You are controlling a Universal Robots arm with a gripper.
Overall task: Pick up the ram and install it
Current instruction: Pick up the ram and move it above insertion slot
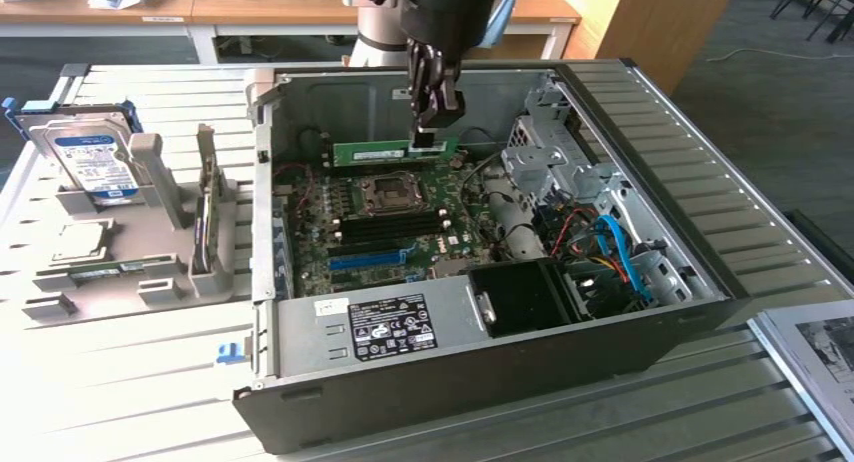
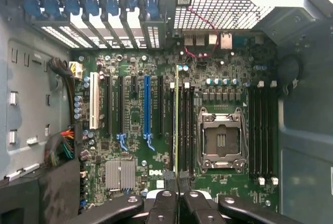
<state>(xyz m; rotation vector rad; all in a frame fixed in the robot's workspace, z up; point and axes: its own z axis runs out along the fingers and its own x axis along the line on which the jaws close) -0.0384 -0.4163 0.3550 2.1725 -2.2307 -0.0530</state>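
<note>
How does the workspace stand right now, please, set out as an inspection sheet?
Surface: pale slatted table, carrying an open computer case.
Job's things: the ram held on edge over the motherboard.
Clutter: grey rack with a hard drive, on the exterior view's left.
Claw: claw shut on the ram.
Cables: blue cable and red wires inside the case.
Surroundings: wooden desks behind.
</note>
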